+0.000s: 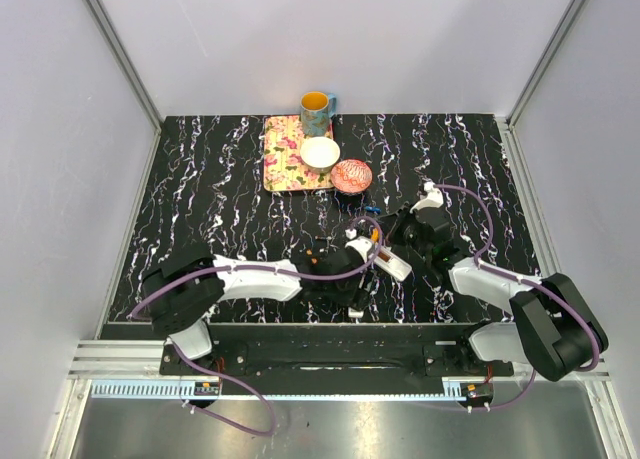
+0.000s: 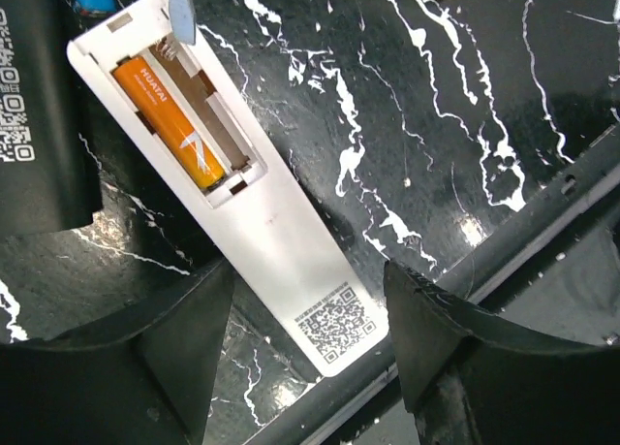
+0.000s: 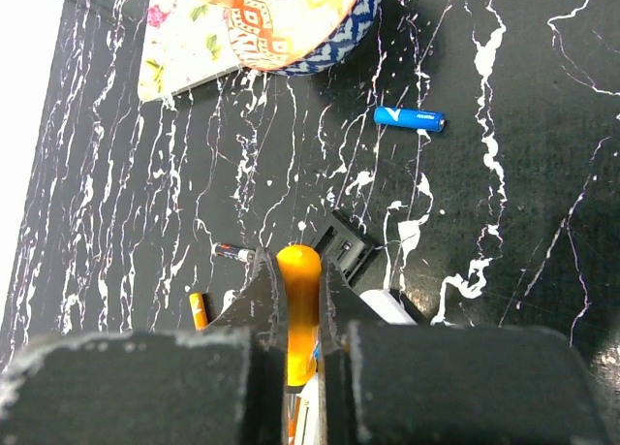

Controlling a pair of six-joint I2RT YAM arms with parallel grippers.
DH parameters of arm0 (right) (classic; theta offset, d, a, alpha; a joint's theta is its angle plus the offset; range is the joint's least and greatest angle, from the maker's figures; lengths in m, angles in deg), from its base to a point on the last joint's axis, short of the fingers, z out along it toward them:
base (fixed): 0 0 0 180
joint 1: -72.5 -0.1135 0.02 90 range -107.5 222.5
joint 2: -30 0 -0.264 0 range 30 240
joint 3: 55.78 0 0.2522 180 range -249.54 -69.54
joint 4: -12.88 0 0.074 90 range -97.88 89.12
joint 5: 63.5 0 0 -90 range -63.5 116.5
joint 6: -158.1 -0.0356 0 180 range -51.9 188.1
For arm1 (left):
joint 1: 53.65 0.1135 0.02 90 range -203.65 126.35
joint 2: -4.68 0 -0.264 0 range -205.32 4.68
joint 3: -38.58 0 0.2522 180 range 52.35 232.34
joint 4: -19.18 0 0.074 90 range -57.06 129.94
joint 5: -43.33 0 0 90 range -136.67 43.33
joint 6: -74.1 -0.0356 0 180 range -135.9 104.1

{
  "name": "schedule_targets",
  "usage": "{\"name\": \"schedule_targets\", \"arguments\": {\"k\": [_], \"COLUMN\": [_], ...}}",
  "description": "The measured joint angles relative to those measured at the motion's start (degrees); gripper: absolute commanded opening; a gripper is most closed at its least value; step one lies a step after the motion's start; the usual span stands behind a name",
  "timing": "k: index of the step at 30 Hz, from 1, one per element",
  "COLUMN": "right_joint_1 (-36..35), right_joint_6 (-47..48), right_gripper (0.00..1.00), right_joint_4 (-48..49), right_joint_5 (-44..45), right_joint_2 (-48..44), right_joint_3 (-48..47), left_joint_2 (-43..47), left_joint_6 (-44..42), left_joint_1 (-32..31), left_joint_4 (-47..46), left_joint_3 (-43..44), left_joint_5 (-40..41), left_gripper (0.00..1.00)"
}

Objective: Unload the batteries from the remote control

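A white remote control (image 2: 281, 261) lies back-up with its battery bay open; one orange battery (image 2: 172, 123) sits in the bay and the slot beside it is empty. My left gripper (image 2: 310, 338) is open, its fingers on either side of the remote's QR-code end. My right gripper (image 3: 298, 270) is shut on the orange handle of a screwdriver (image 3: 299, 309), whose blade tip (image 2: 181, 9) rests at the bay's top edge. A blue battery (image 3: 410, 117), an orange battery (image 3: 198, 309) and a dark battery (image 3: 232, 252) lie loose on the table. From above, both grippers meet over the remote (image 1: 392, 266).
A black remote (image 2: 39, 115) lies just left of the white one. At the back stand a floral tray (image 1: 285, 164), a white bowl (image 1: 320, 154), a red patterned bowl (image 1: 351, 175) and a yellow-and-blue mug (image 1: 316, 104). The table's front rail (image 2: 542, 222) runs just below the remote.
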Motion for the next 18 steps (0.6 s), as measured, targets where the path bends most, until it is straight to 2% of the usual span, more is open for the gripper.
{"name": "schedule_targets", "arguments": {"k": [5,7,11,13,16,18], "right_joint_1": [0.0,0.0,0.0,0.0,0.0,0.0], "right_joint_6": [1.0,1.3,1.7,1.9,2.2,2.5], "right_gripper": [0.0,0.0,0.0,0.0,0.0,0.0], "right_joint_4": [-0.9,-0.9,-0.9,-0.9,-0.9,-0.9], "right_joint_5": [0.0,0.0,0.0,0.0,-0.2,-0.2], "right_joint_2": [-0.3,-0.5,-1.2,-1.4,-1.9,-1.9], "right_joint_3": [-0.1,-0.1,-0.1,-0.1,-0.1,-0.1], "left_joint_2": [-3.0,-3.2,-3.1,-2.8,-1.9,-1.3], "left_joint_6": [-0.3,-0.6,-1.3,-1.7,-2.6,-3.3], "left_joint_1": [-2.7,-3.3,-3.6,-3.6,-3.6,-3.5], "left_joint_4": [5.0,5.9,7.3,8.3,9.1,9.0], "left_joint_3": [4.3,4.6,4.6,4.5,3.5,2.9], "left_joint_5": [6.7,8.7,12.3,13.4,14.3,14.2], "left_gripper": [0.55,0.55,0.67,0.7,0.69,0.64]}}
